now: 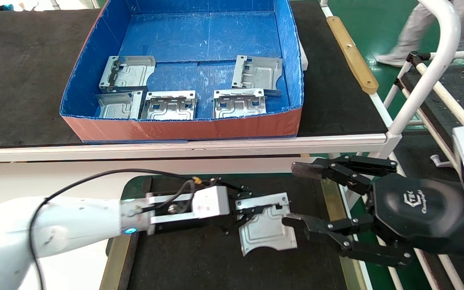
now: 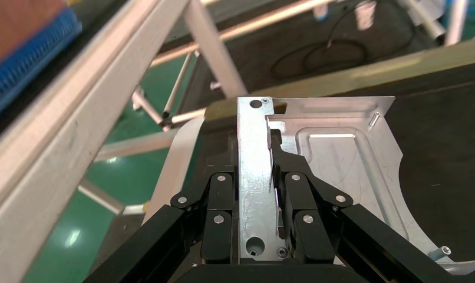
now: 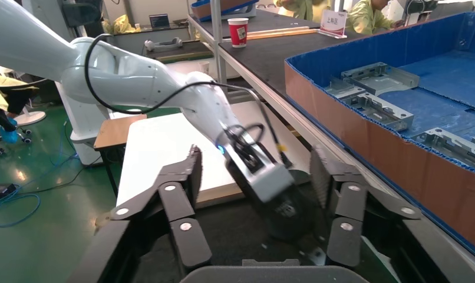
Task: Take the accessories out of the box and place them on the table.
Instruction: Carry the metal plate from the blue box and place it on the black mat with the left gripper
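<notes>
The blue box (image 1: 183,129) stands on the far bench and holds several silvery brackets, such as one at the back left (image 1: 127,72) and one at the front right (image 1: 240,104). My left gripper (image 1: 252,205) is shut on the bent edge of another bracket (image 1: 266,227), low over the near table's dark mat (image 1: 199,257); I cannot tell if it touches. The left wrist view shows the fingers (image 2: 294,194) clamping that bracket (image 2: 335,159). My right gripper (image 1: 292,194) is open and empty just right of the held bracket. In the right wrist view it (image 3: 256,159) faces the left wrist.
The far bench has a black mat (image 1: 22,72) and a wooden strip (image 1: 353,52) at its right edge. A white tube frame (image 1: 429,72) rises at the right. A person (image 1: 417,28) walks on the green floor. A brass strip (image 1: 330,193) edges the near table.
</notes>
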### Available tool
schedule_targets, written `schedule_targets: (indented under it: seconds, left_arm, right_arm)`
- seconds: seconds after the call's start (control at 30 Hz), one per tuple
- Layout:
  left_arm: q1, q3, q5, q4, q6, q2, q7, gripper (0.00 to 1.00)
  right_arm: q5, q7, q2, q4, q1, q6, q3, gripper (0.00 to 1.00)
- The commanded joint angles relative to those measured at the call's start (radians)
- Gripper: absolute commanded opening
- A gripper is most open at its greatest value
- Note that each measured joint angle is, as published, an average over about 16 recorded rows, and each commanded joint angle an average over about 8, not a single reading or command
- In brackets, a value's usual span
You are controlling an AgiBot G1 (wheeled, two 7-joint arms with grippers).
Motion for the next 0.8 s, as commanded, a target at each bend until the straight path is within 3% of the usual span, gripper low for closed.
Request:
schedule_targets:
  seconds: [0.03, 0.33, 0.8]
  left_arm:
    - [-0.022, 0.004, 0.012, 0.07, -0.028, 0.035, 0.045, 0.0]
    - [-0.044, 0.02, 0.002, 0.148, -0.155, 0.109, 0.128, 0.0]
    - [-0.002, 0.154, -0.135, 0.024, -0.202, 0.117, 0.042, 0.0]
  right_arm:
    - [0.0, 0.0, 0.0, 0.0, 0.0, 0.0, 0.0, 1.0]
    - [0.0, 0.0, 0.0, 0.0, 0.0, 0.0, 0.0, 1.0]
    - [0.0, 0.0, 0.0, 0.0, 0.0, 0.0, 0.0, 1.0]
